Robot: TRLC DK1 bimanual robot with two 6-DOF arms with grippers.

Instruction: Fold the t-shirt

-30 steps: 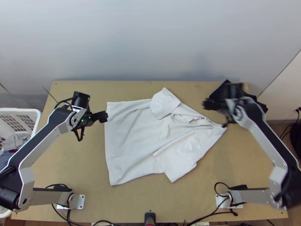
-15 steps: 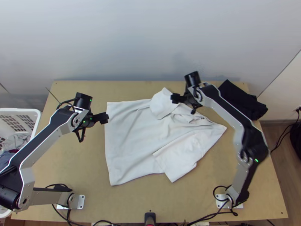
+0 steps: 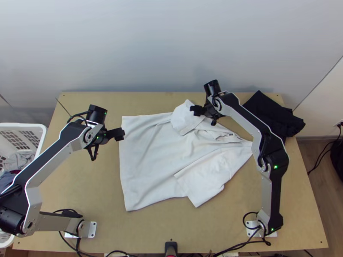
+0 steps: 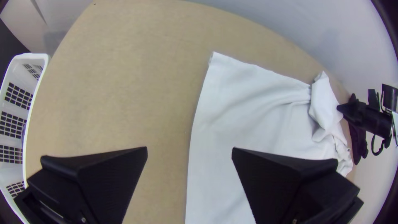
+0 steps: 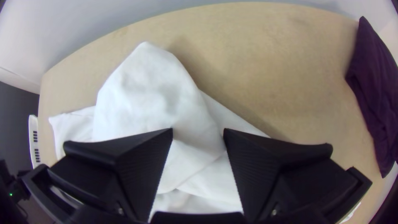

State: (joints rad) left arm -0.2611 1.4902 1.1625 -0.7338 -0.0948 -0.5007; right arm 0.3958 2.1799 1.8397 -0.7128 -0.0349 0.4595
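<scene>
The white t-shirt (image 3: 158,158) lies mostly spread on the table, hem to the left, both sleeves folded inward over the body. My left gripper (image 3: 119,133) hangs at the shirt's left edge; in the left wrist view that gripper (image 4: 189,151) is open above the hem of the shirt (image 4: 232,124). My right gripper (image 3: 196,110) is over the far sleeve (image 3: 186,118). In the right wrist view the right gripper (image 5: 198,132) stands open with the folded sleeve (image 5: 153,91) below and between its fingers, not gripped.
A dark folded cloth (image 3: 274,113) lies at the table's far right corner. To the left of the table stands a white laundry basket (image 3: 40,128) with clothes in it. Bare wood (image 3: 94,188) shows left of the shirt.
The right arm has swung left from beside the dark cloth to over the far sleeve. My left gripper has shifted very slightly. The shirt lies as before.
</scene>
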